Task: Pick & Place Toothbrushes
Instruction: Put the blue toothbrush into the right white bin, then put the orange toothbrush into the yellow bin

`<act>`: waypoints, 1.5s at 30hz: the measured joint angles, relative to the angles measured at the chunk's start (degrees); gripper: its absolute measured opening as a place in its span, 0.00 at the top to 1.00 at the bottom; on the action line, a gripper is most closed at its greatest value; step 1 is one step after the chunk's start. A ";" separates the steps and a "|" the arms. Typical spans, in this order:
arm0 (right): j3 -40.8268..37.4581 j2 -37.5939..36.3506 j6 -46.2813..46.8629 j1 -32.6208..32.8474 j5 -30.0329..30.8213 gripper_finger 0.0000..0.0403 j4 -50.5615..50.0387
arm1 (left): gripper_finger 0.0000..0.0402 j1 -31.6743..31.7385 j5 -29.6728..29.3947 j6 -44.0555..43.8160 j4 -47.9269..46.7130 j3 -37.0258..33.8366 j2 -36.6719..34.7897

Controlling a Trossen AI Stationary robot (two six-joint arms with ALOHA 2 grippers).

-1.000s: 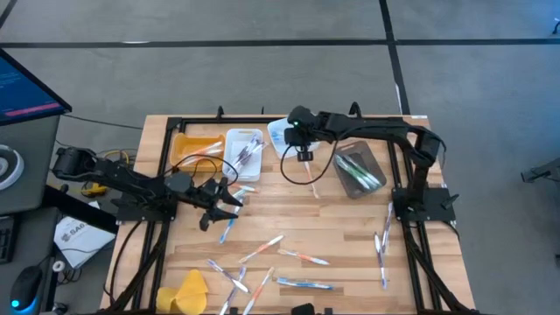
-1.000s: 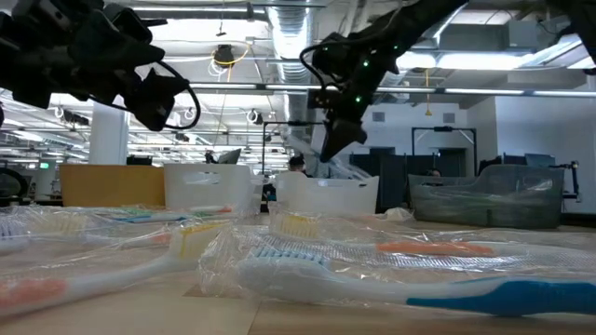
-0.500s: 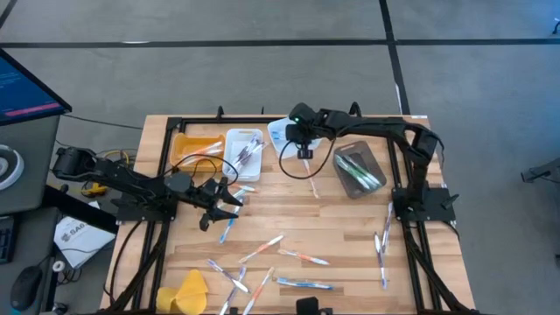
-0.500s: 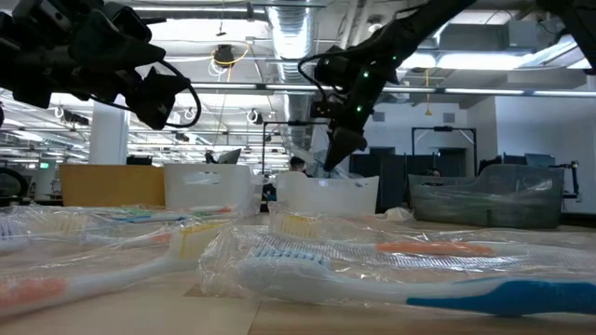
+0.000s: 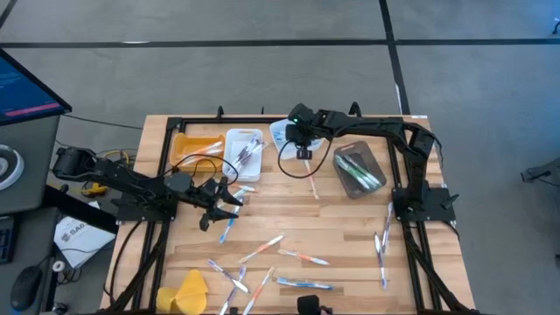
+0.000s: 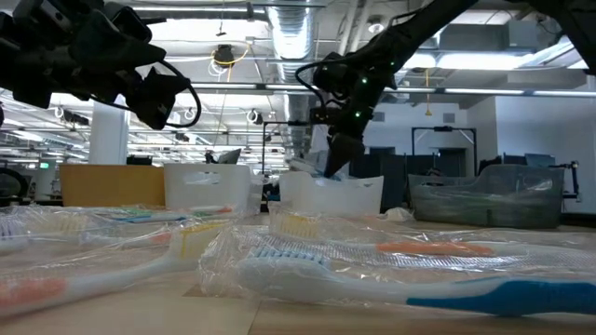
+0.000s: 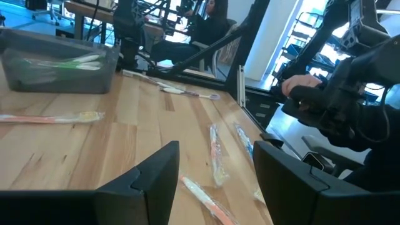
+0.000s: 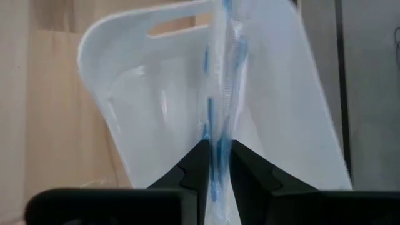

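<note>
Several wrapped toothbrushes lie scattered flat on the wooden table, such as an orange one and a blue one. My right gripper hangs over the tilted white bin at the far middle, shut on a blue toothbrush in a clear wrapper. My left gripper hovers open at the table's left with nothing between its fingers. Other toothbrushes lie in the neighbouring bins. My right gripper pinches the blue toothbrush's wrapped handle between its two fingers. The fingers slant down from the table's right side. The toothbrush runs on ahead of the fingertips, clear of the table, over the white bin's hollow.
An orange bin, a second white bin and a dark grey bin stand along the far side. A yellow lump lies at the near left corner. A black frame borders the table.
My right gripper has sunk a little with the blue toothbrush, down toward the white bin and slightly toward the table's far edge.
</note>
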 joint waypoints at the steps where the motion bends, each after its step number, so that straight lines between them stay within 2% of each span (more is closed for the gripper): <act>1: 0.00 0.00 0.01 -0.07 0.00 0.85 -0.57 | 0.51 0.00 0.00 0.00 0.02 0.00 0.00; 9: 0.00 0.00 1.64 -0.10 -0.01 0.78 -1.43 | 0.51 0.00 -0.01 0.00 0.00 0.00 0.00; 14: 0.00 0.00 2.42 -0.07 0.03 0.64 -1.46 | 0.51 0.00 0.00 0.00 -0.01 0.00 0.00; 20: 3.43 -0.09 5.77 0.38 4.83 0.45 -5.41 | 0.51 0.00 0.00 0.02 -0.06 0.02 0.00; 25: 8.39 -0.08 8.06 3.26 4.91 0.38 -14.81 | 0.51 0.00 0.00 0.04 -0.14 0.02 0.00; 31: 12.50 -0.09 15.08 9.47 4.29 0.38 -29.95 | 0.51 0.00 -0.01 0.00 -0.14 0.02 0.00; 36: 13.07 -0.09 21.37 17.28 3.58 0.38 -39.94 | 0.51 0.00 0.00 0.02 -0.17 0.02 0.00; 40: 13.07 -0.09 25.75 25.02 0.56 0.38 -43.70 | 0.51 0.00 0.00 1.30 -0.17 0.02 0.01; 45: 13.07 -0.09 31.96 36.14 -1.10 0.38 -43.38 | 0.51 0.00 0.00 1.77 -0.19 0.04 0.00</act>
